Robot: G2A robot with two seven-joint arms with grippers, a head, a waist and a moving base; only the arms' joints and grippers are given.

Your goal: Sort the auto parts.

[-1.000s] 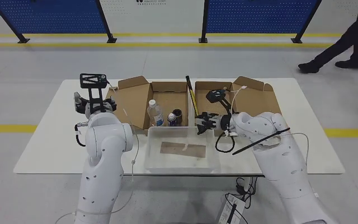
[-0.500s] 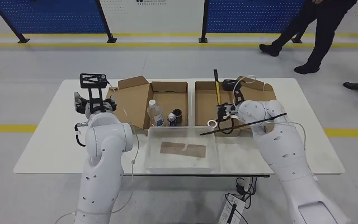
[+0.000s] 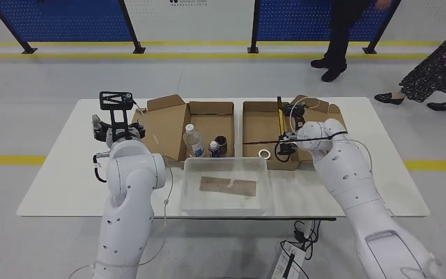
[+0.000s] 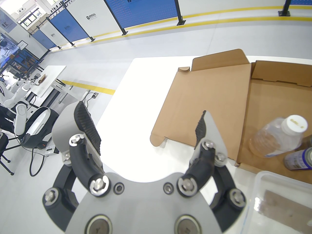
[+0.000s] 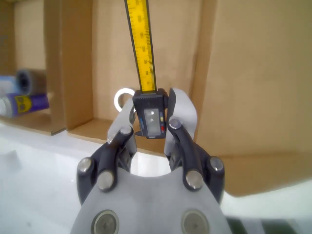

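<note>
My right gripper (image 5: pixel 151 98) is shut on a digital caliper (image 5: pixel 140 32) with a yellow scale and a black display head, held over the right cardboard box (image 3: pixel 259 125). In the top view the caliper (image 3: pixel 280 115) points toward the far side of the table from the right gripper (image 3: pixel 283 141). A small white ring (image 3: pixel 264 153) lies on the box floor near its front wall, seen beside the caliper head as the ring (image 5: pixel 121 99). My left gripper (image 4: pixel 143 132) stands open over bare table at the left, beside the left box (image 4: pixel 207 103).
The left box (image 3: pixel 209 118) holds a clear bottle (image 3: pixel 193 141), a purple can (image 3: pixel 214 148) and a dark roll (image 3: pixel 221 144). A clear plastic bin (image 3: pixel 226 202) with a brown strip (image 3: pixel 228 185) sits at the table's front. The black frame at the left is the camera mount on my left wrist.
The right arm carried the caliper rightward from above the gap between the boxes to over the right box, turning it to point away. The white ring now lies in that box. Left arm unmoved.
</note>
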